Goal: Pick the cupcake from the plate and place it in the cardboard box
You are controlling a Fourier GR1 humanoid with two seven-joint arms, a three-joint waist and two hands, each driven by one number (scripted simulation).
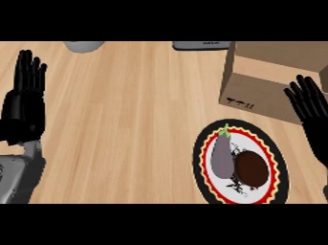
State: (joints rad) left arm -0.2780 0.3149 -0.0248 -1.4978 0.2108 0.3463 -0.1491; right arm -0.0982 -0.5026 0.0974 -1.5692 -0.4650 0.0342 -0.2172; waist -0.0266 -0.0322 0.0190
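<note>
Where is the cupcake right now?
In the head view, the cupcake sits on the plate at lower right, beside an eggplant, just below the box.

cupcake (251,167) on plate (203,143) — beside eggplant (223,155) | cardboard box (265,79) behind

Lighting here is pretty flat and even, the wooden counter (124,119) reads bright and warm all over with no hot spots or glare. Shadows are soft and faint, just a slight dark rim under the plate (203,184) and along the base of the cardboard box (265,72). The box's front face looks a shade darker than its top flap. Both black hands come out nearly featureless, detail lost in the dark. Edges look a bit soft throughout.
</note>
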